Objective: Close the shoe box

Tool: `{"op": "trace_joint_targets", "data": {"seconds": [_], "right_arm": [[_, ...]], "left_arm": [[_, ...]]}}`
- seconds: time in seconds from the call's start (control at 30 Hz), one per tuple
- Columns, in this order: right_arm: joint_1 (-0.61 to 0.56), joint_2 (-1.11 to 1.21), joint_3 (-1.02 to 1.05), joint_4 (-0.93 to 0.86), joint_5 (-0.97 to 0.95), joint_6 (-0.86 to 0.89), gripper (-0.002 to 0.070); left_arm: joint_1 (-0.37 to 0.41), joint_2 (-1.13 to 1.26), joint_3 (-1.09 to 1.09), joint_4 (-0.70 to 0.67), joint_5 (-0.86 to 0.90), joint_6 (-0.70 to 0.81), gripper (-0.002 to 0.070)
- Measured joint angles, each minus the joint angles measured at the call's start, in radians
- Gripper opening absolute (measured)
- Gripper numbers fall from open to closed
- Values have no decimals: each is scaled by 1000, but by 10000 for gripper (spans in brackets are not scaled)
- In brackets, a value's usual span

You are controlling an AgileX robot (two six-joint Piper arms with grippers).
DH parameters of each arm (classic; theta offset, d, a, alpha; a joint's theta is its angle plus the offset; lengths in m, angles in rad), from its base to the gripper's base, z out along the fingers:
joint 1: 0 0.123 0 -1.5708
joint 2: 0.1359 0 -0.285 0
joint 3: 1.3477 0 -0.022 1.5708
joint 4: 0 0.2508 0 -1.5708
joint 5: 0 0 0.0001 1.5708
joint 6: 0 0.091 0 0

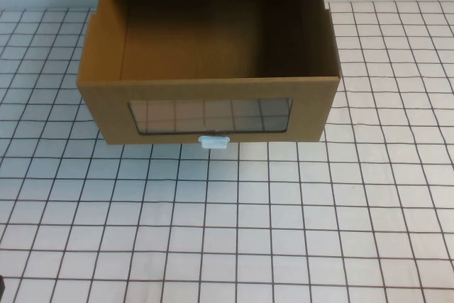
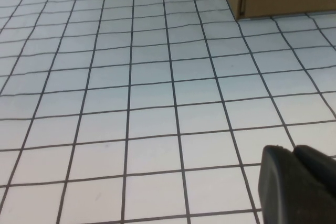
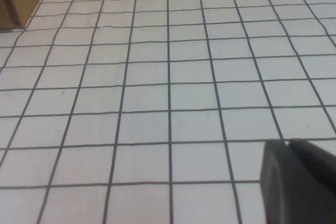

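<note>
Shoe box (image 1: 213, 69) is sitting at the far middle of the gridded white table (image 1: 234, 225), its brown cardboard drawer pulled out toward the robot and standing open on top, showing a bare brown inside. Its front panel is facing the robot, carrying a clear rectangular window (image 1: 210, 116) with a small white tab handle (image 1: 214, 141) sticking out just below. Left gripper (image 2: 296, 184) is hovering low over the table, well apart from the box corner; its fingers are pressed together. Right gripper (image 3: 299, 179) is hanging likewise over bare tiles, well apart from the box, its fingers also pressed together.
</note>
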Motion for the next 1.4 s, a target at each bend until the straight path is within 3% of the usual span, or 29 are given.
{"op": "trace_joint_targets", "data": {"seconds": [0.47,0.6,0.97,1.4], "right_arm": [[0,0,2,0,-142,0,-14],[0,0,2,0,-263,0,-14],[0,0,2,-2,-865,0,-13],[0,-6,2,-6,-1063,6,-14]], "left_arm": [[-2,0,0,0,-55,-24,-4],[-2,0,0,-4,-194,-109,-4],[-2,0,0,-9,-787,-241,-4],[-2,0,0,-11,-962,-253,-4]]}}
